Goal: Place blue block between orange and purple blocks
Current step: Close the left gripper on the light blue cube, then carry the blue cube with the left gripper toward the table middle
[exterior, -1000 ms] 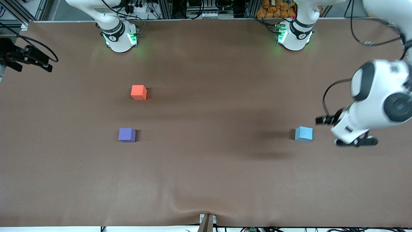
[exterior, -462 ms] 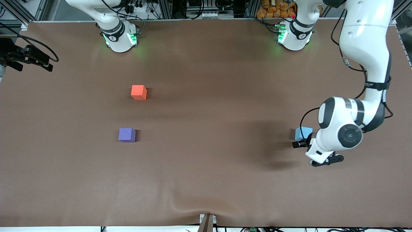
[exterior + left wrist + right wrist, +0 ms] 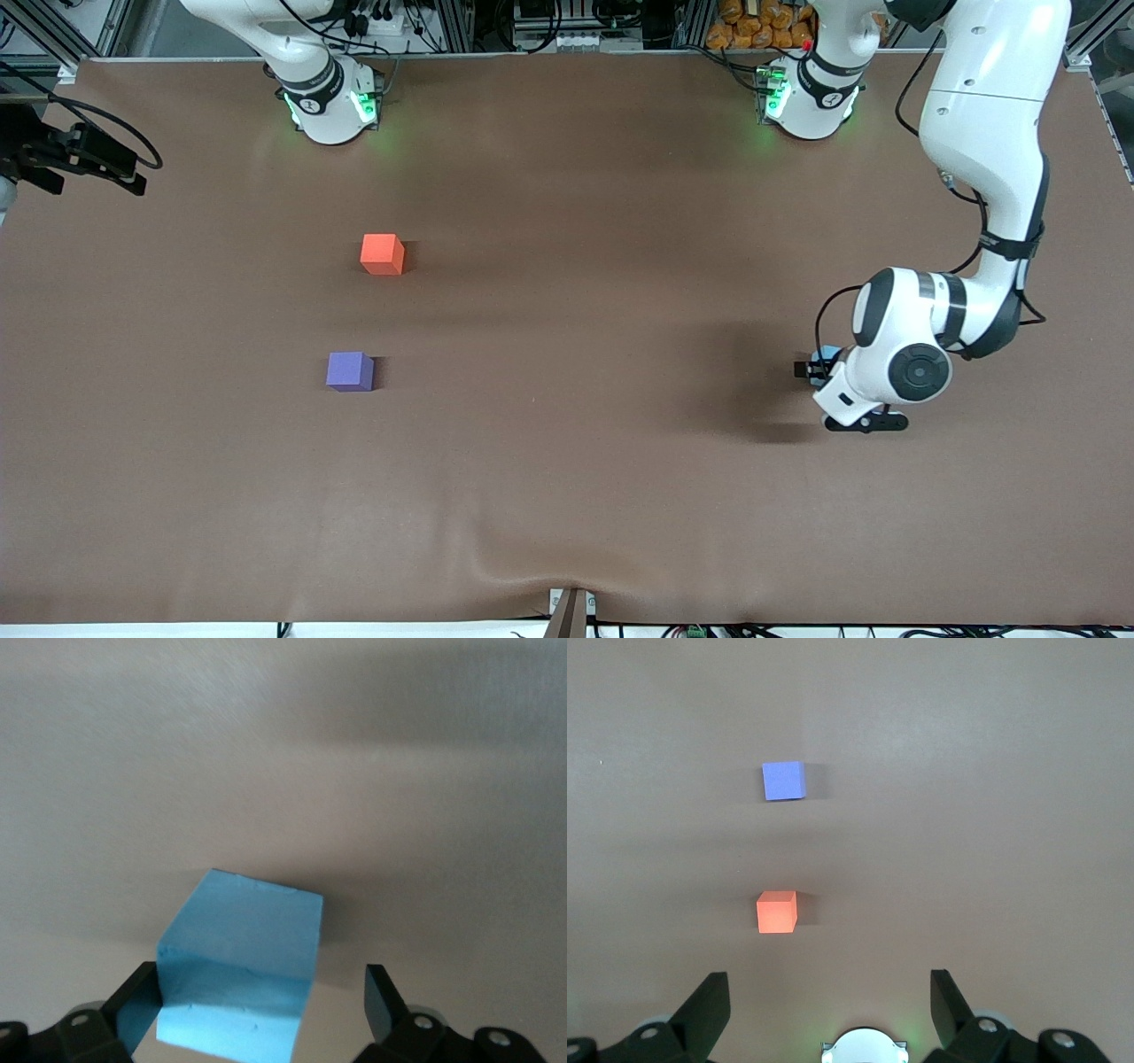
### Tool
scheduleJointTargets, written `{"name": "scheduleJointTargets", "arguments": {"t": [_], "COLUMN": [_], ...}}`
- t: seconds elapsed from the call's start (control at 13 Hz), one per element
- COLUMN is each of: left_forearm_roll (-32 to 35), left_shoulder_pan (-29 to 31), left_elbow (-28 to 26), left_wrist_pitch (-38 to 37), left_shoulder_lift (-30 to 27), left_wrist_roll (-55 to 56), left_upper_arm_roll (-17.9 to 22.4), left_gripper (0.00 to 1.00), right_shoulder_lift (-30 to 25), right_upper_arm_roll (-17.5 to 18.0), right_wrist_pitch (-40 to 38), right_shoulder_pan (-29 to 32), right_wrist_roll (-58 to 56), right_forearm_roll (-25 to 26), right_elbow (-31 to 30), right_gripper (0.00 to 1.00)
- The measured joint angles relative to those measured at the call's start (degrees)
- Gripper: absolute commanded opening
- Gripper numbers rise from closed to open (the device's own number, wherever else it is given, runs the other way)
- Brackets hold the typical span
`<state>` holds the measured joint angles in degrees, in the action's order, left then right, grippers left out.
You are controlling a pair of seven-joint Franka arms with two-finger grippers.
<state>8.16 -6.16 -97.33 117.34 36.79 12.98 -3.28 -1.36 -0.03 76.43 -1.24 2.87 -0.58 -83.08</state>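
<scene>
Brown surface (image 3: pixel 567 461) w/ three cubes, nothing relocated yet. Left arm reaching down at its own end of the surface, left claw (image 3: pixel 261 997) low over the blue block (image 3: pixel 241 970), fingers spread w/ the block sitting between them, one finger (image 3: pixel 133 1001) about touching a side, the other (image 3: pixel 379 997) apart from it; not clamped, block apparently resting on the surface. Right arm waiting, right claw (image 3: pixel 824 1005) parted, up high off to the side of its own base, nothing held. Orange block (image 3: pixel 383 253) & purple block (image 3: pixel 350 370) toward the right arm's end, well apart from blue; purple nearer the front camera, gap between them free. Judged: early stage, grasp about to close; lift, carry across, set-down in the gap all left. No readable brands, labels or writing on blocks or surface.
</scene>
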Motion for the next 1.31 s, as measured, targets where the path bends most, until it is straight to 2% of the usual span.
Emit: {"name": "scheduleJointTargets", "arguments": {"t": [0.31,0.38,0.46,0.77,0.92,1.08,1.31], "left_forearm_roll": [2.13,2.29,2.35,2.36,2.35,2.33,1.69], "left_shoulder_pan": [-0.26,-0.23,-0.23,-0.95,-2.84,-5.45,-9.8], "left_elbow": [-0.84,-0.86,-0.89,-0.48,0.24,0.61,2.69], "left_wrist_pitch": [0.01,0.01,0.02,-0.48,-4.14,-9.02,-11.43], "left_shoulder_lift": [0.69,0.93,1.13,0.79,-1.07,-4.26,-5.78], "left_wrist_roll": [-3.95,-4.5,-4.67,-1.7,1.42,8.13,23.25], "left_upper_arm_roll": [0.06,0.12,0.12,-0.24,-1.46,-5.58,-15.57], "left_gripper": [1.0,0.36,0.0,0.0,0.0,0.0,0.0], "right_shoulder_lift": [0.0,0.0,0.0,0.0,0.01,0.04,0.06], "right_upper_arm_roll": [0.0,0.0,0.0,-0.05,-0.07,-0.15,-0.35], "right_wrist_pitch": [-0.16,-0.17,-0.18,-0.21,-0.23,-0.25,-0.26], "right_shoulder_pan": [0.0,0.0,0.0,0.0,0.0,0.01,0.04], "right_wrist_roll": [0.0,0.0,0.0,0.0,0.0,0.0,0.0], "right_forearm_roll": [0.0,0.0,0.0,-0.19,-0.25,-0.26,-0.26], "right_elbow": [0.0,0.0,0.0,0.0,0.0,0.0,0.0], "right_gripper": [1.0,1.0,1.0,1.0,1.0,1.0,1.0]}}
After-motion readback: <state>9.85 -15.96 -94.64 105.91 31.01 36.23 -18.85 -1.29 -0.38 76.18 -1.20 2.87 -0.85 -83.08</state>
